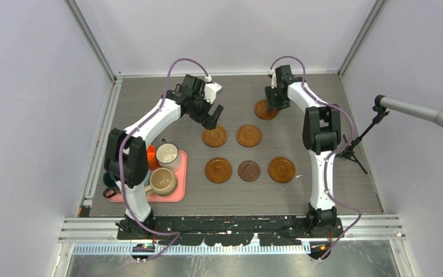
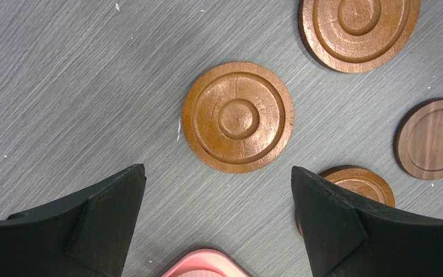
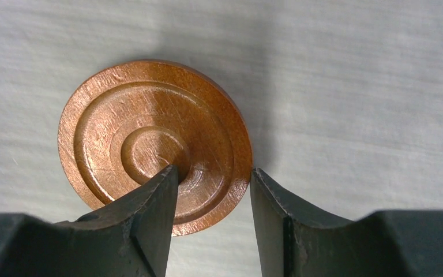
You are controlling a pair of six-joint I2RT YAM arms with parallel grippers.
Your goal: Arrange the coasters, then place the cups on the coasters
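Note:
Six round wooden coasters lie on the grey table: two in a back row (image 1: 214, 137) (image 1: 248, 135), and in front an orange-brown one (image 1: 218, 170), the dark smaller one (image 1: 249, 171) and another (image 1: 281, 169). The sixth coaster (image 1: 264, 109) (image 3: 150, 144) lies apart at the back. My right gripper (image 3: 213, 173) (image 1: 274, 104) straddles its rim, one finger over the disc and one just outside, jaws partly apart. My left gripper (image 2: 218, 179) (image 1: 210, 115) hangs wide open and empty above a back-row coaster (image 2: 238, 117). A white cup (image 1: 167, 154), a tan cup (image 1: 162, 181) and an orange cup (image 1: 151, 157) stand at the left.
The cups stand on a pink tray (image 1: 179, 193) at the near left, partly hidden by my left arm; its corner (image 2: 205, 266) shows below my left fingers. A microphone on a stand (image 1: 415, 111) reaches in from the right. Metal rails edge the table.

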